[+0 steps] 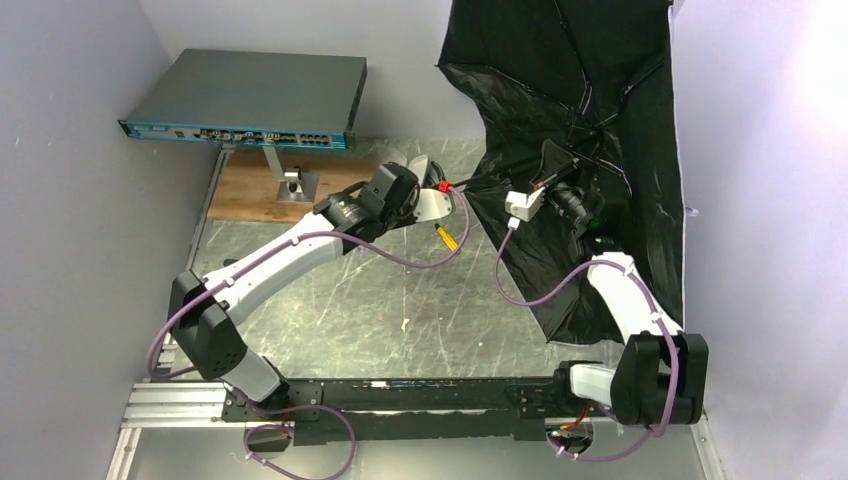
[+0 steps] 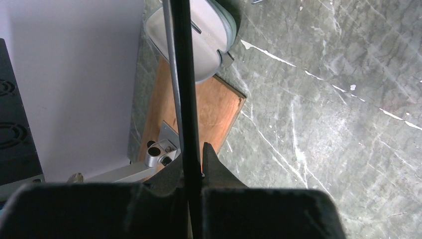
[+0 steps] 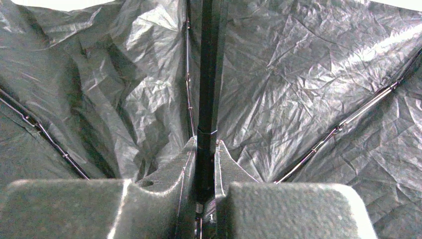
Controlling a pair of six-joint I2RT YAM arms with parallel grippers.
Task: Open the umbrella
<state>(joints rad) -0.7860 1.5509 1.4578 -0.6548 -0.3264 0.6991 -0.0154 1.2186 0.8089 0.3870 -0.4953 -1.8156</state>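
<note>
The umbrella (image 1: 580,90) stands spread open at the right of the top view, its black inner lining facing the camera and a pale edge along its right side. My left gripper (image 1: 432,200) is shut on the thin black shaft (image 2: 181,74), which runs up from between the fingertips (image 2: 191,167). My right gripper (image 1: 553,190) is shut on the shaft (image 3: 209,74) closer to the canopy, with the jaws (image 3: 205,149) pressed on both sides. Crumpled black lining (image 3: 298,74) and thin ribs (image 3: 348,117) fill the right wrist view. The handle is hidden.
A pale oval hinged case (image 2: 199,35) lies on the marble table beside a wooden board (image 2: 214,109). A network switch (image 1: 250,100) sits on a metal stand (image 1: 295,180) at the back left. The canopy reaches the right wall (image 1: 760,200).
</note>
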